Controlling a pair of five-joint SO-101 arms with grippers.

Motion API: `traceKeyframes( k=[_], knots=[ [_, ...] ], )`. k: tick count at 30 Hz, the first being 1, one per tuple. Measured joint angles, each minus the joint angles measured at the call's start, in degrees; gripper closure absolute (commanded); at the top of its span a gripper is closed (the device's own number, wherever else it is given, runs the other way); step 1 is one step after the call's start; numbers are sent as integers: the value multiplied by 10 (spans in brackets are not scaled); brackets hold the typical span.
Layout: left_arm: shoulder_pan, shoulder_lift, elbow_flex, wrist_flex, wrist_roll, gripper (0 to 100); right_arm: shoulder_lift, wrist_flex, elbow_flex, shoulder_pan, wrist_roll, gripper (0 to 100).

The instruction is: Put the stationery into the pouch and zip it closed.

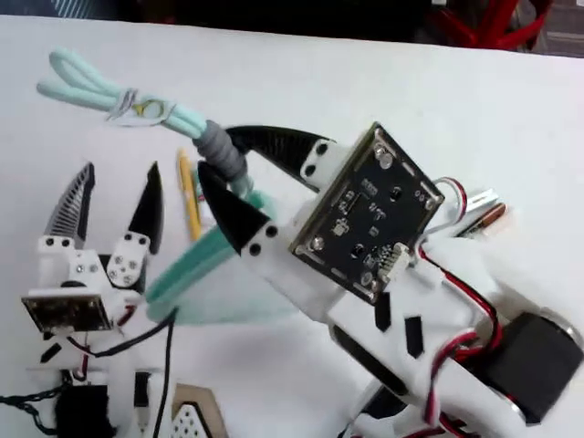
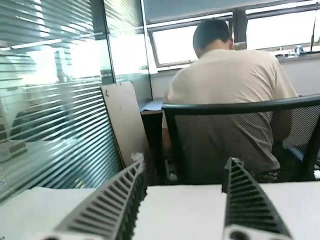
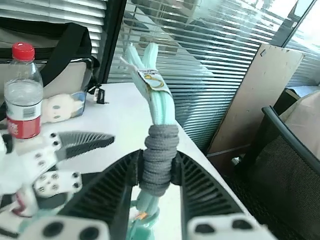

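Both arms are white plastic. The right arm [image 1: 365, 301] carries a black circuit board [image 1: 365, 214] with silver screws at its corners, red, black and white cables [image 1: 474, 306] and a black motor [image 1: 534, 365]. Its claw [image 1: 217, 153] has 2 black pointed fingers [image 3: 110, 187] with ribbed inner faces. The left claw [image 1: 120, 178] matches, on white mounts with small dark screws, and black cables [image 1: 137, 339] run from it.

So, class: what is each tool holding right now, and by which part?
The right tool grips the pouch strap at its grey wrapped band. The left tool is open and holds nothing.
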Motion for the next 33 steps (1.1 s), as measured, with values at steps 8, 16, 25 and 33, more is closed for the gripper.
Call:
traceKeyframes(
  k=[8, 16, 25, 33],
  knots=[
    [115, -2, -127, 202, 0, 758, 76, -34, 15, 16, -1, 980],
    [244, -2, -150, 237, 0, 759, 91, -34, 17, 3, -1, 980],
    [246, -2, -150, 237, 0, 756, 91, 11, 17, 3, 0, 978],
    [169, -2, -178, 237, 0, 756, 91, 23, 17, 1, 0, 980]
  ],
)
